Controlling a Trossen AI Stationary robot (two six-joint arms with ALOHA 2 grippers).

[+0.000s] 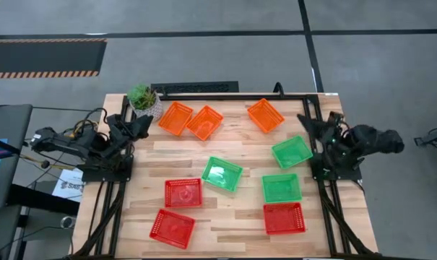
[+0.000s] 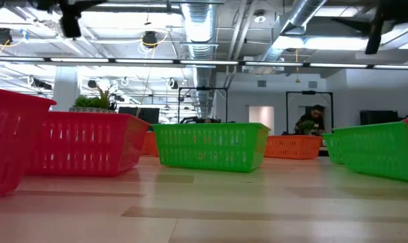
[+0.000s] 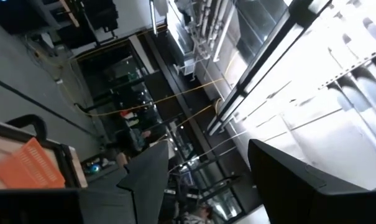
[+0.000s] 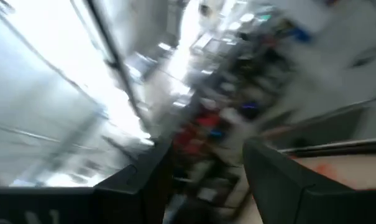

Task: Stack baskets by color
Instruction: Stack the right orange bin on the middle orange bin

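Nine baskets sit apart on their bottoms on the wooden table. Three orange baskets are along the far side. Three green baskets are in the middle and right. Three red baskets are toward the near edge. My left gripper hangs open above the far left edge, pointing upward, with an orange basket at the edge of its view. My right gripper hangs open above the far right edge, with nothing between its fingers.
A green plant in a white pot stands at the far left corner, close to my left gripper. Black frame rails run along the table's far edge and sides. Bare wood lies between the baskets in the middle of the table.
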